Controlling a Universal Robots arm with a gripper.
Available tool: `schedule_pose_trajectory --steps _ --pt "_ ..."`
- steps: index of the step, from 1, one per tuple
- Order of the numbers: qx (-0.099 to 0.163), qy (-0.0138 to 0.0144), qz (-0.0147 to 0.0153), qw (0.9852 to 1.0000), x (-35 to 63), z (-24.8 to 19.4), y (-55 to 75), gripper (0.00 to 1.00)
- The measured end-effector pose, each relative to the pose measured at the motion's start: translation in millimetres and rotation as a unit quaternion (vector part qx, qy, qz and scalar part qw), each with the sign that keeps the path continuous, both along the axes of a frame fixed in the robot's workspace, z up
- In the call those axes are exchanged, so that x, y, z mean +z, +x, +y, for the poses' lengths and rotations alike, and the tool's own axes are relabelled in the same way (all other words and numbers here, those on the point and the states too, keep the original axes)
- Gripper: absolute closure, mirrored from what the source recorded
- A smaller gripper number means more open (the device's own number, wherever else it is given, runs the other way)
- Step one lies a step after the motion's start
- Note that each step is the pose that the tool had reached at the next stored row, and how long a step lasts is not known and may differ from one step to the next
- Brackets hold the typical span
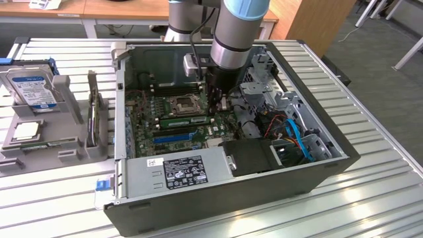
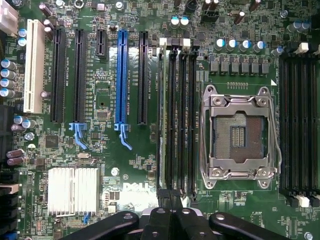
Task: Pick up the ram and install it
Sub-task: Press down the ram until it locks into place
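ram [image 2: 161,117] seated in motherboard slot, shut pincer [image 2: 172,220] just beside it

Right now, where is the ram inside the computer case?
In the exterior view, the ram stands in a slot on the motherboard, right beside the empty processor socket.

The word "DELL" is printed in white on the green motherboard [image 2: 125,165]; the other labels are too small to read.
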State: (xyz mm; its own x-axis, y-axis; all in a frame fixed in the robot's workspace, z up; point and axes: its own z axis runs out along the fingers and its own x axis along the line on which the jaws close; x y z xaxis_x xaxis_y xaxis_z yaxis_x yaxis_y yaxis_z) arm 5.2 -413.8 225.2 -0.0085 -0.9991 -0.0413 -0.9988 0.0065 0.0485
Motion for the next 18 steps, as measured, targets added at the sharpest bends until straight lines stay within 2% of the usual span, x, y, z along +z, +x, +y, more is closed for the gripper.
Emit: schedule_pose_trajectory --steps 3,18 --pt "0.000 0.0015 -0.0001 1.0000 -0.8 0.0 0.0 0.90" --pt "0.000 0.0017 -0.0001 1.0000 -2.0 0.0 0.0 0.90"
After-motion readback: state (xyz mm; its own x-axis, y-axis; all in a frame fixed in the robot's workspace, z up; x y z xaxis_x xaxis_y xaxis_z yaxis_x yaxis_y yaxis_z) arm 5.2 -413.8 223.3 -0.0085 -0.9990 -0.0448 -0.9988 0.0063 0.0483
